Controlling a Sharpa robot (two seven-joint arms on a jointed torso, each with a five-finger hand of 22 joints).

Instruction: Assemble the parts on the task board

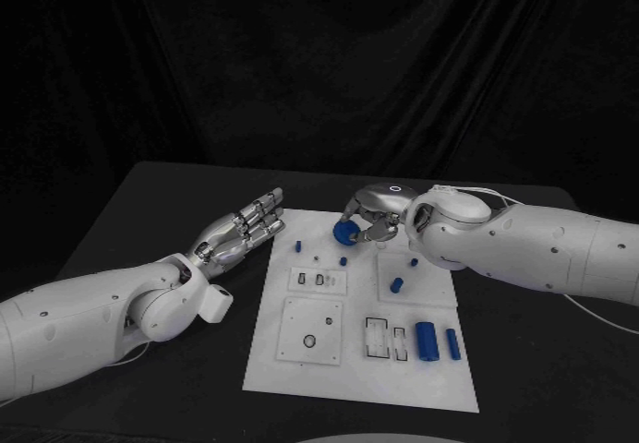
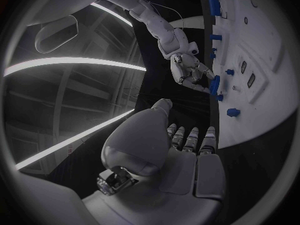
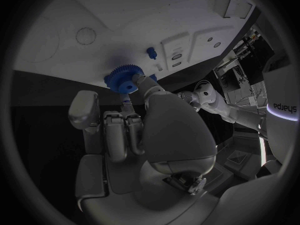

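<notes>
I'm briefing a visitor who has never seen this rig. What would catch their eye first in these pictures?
Probably the right hand at the far edge of the white task board, holding a blue gear in its fingers. Next, the left hand, open with fingers stretched out beside the board's left edge, and the blue cylinder lying at the board's near right.

No readable text, label or number on anything here

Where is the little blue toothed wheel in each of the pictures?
Head view: the round blue toothed wheel is held by the right hand at the white board's far edge.
Left wrist view: wheel edge-on in that hand.
Right wrist view: wheel at the fingertips.
Shared landmark: the white board.
</notes>
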